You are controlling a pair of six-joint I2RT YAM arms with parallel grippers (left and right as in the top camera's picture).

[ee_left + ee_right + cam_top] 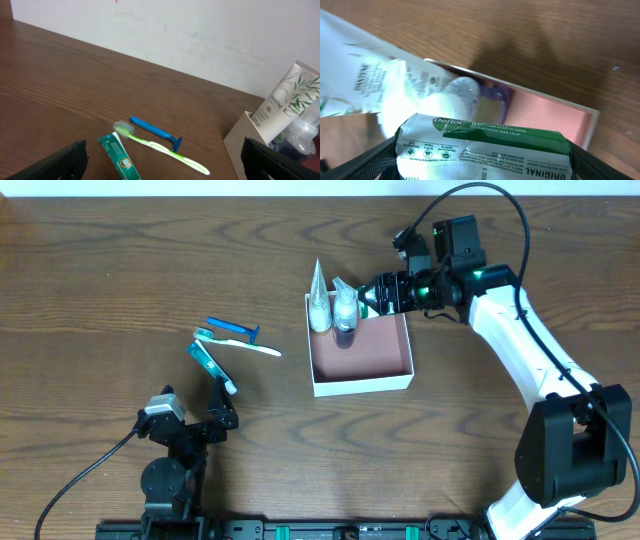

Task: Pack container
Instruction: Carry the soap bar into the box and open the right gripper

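Soap fills the right wrist view: a green-wrapped soap bar [485,145] is clamped between the two fingers of the right gripper [385,292], which stands wide around the pack. From overhead, that gripper hangs over the far right edge of the container [375,350], a shallow square box with white walls and a pink floor, sitting right of centre on the wooden table [120,270].

Two things are already inside, both at the far left corner. A white tube [319,298] leans against the wall there, and a clear bottle [345,310] stands just beside it. The soap looks close to the bottle, though I cannot tell whether they touch. The rest of the pink floor is bare.

The left gripper [220,408] is raised near the table's front left, jaws spread wide and holding nothing. Just beyond it lie a green toothpaste tube [119,157], a green-and-white toothbrush [160,147] and a blue razor [155,131], close together and well apart from the box.
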